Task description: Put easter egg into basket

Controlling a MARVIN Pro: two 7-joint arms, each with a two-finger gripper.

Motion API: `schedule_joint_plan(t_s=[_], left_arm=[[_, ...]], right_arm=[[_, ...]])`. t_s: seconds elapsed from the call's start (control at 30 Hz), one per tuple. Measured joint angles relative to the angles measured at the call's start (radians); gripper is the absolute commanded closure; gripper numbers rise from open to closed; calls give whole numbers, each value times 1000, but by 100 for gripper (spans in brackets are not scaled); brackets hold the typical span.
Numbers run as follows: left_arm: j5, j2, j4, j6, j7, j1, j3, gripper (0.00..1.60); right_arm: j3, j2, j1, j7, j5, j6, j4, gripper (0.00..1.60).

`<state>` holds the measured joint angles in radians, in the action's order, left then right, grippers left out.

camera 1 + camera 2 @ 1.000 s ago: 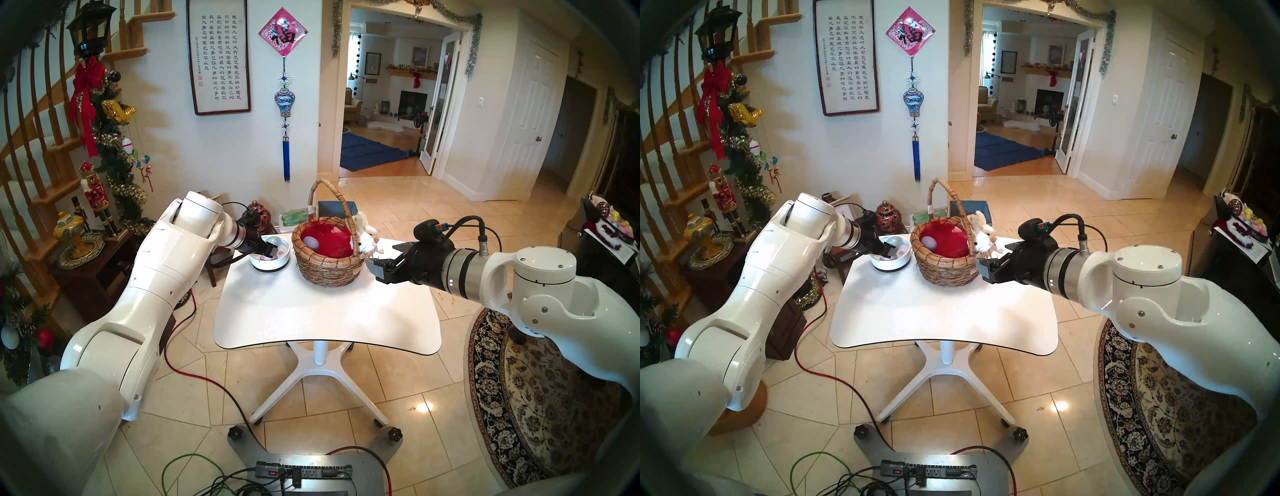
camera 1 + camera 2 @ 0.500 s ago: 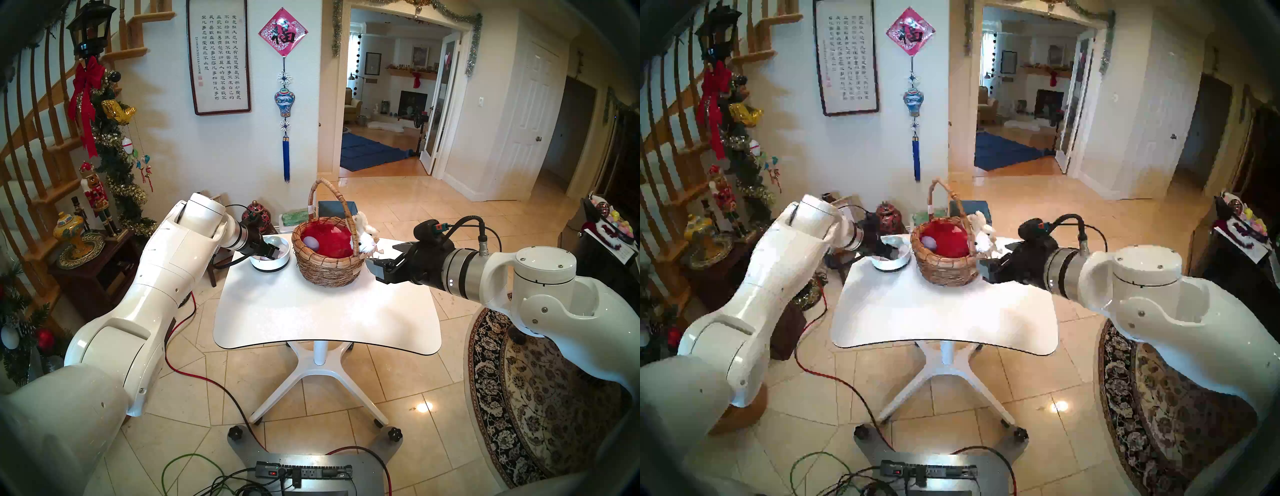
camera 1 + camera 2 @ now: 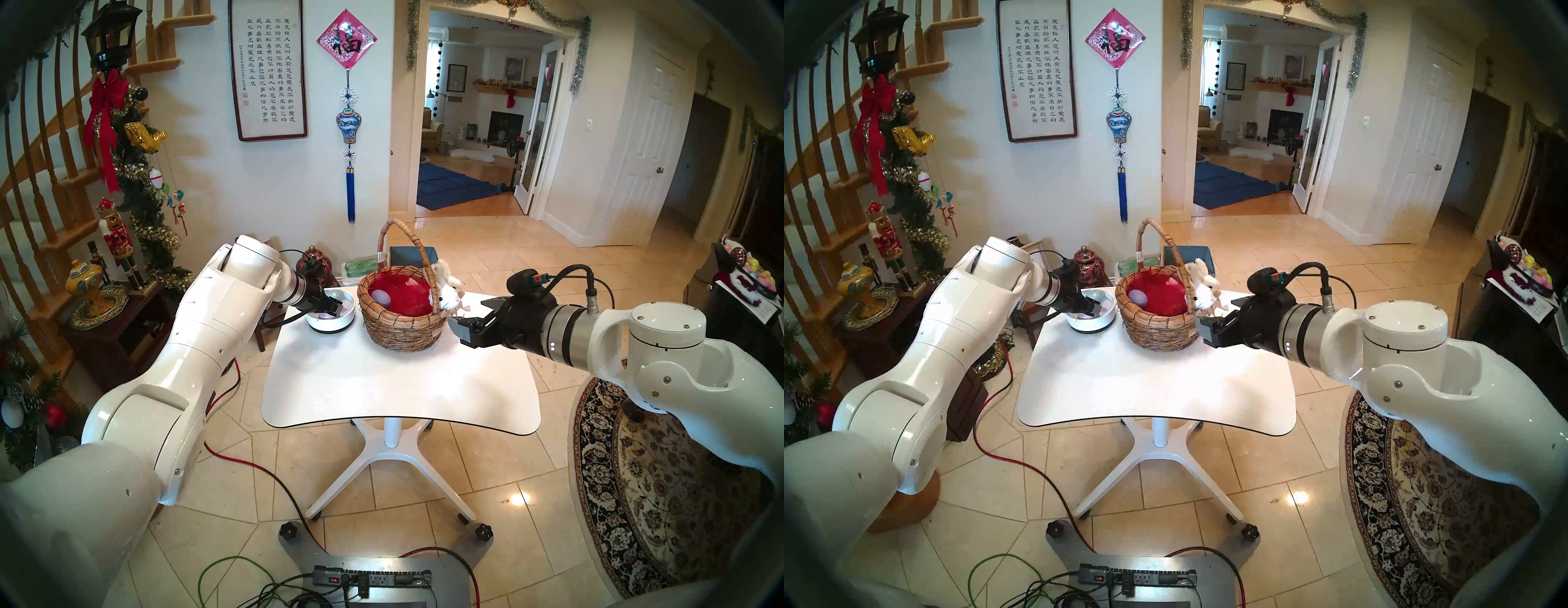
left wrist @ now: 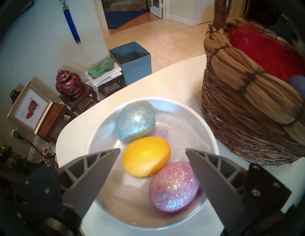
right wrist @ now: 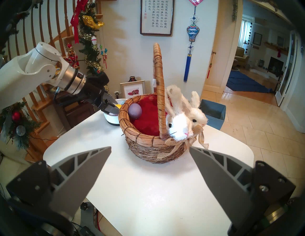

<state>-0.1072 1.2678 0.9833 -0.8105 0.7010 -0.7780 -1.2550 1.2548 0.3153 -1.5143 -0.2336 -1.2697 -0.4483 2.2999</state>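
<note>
The wicker basket [image 3: 399, 331] with red lining and a white plush bunny [image 5: 177, 122] on its rim stands at the back of the white table [image 3: 399, 382]. A purple egg [image 5: 135, 110] lies inside it. Left of it, a white bowl [image 4: 102, 118] holds a yellow egg [image 4: 146, 156], a silver glitter egg [image 4: 134, 122] and a pink glitter egg [image 4: 173, 184]. My left gripper [image 4: 152, 149] hangs open in the bowl, one finger on each side of the yellow egg with a small gap. My right gripper [image 5: 150, 148] is open and empty beside the basket's right wall.
The basket's tall arched handle [image 3: 413, 250] rises over its middle. Behind the table stand a blue box [image 4: 132, 61], small wooden stools and a red-black jar [image 4: 68, 82]. A decorated stair rail and a side table are at the left, and a rug [image 3: 657, 488] lies on the floor at the right.
My left arm has edged forward and down into the bowl, its fingers now around the yellow egg. The right arm and the basket have not moved.
</note>
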Motion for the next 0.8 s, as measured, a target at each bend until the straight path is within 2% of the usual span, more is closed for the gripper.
schedule_joint_plan(t_s=[0.27,0.47,0.8], left_arm=[[-5,1,1,0,10,3,4,24],[-10,1,4,0,17,3,6,14],[-20,4,8,-18,3,3,4,13]], right_arm=[[0,0,0,0,0,0,0,0],[0,0,0,0,0,0,0,0],[0,0,0,0,0,0,0,0]])
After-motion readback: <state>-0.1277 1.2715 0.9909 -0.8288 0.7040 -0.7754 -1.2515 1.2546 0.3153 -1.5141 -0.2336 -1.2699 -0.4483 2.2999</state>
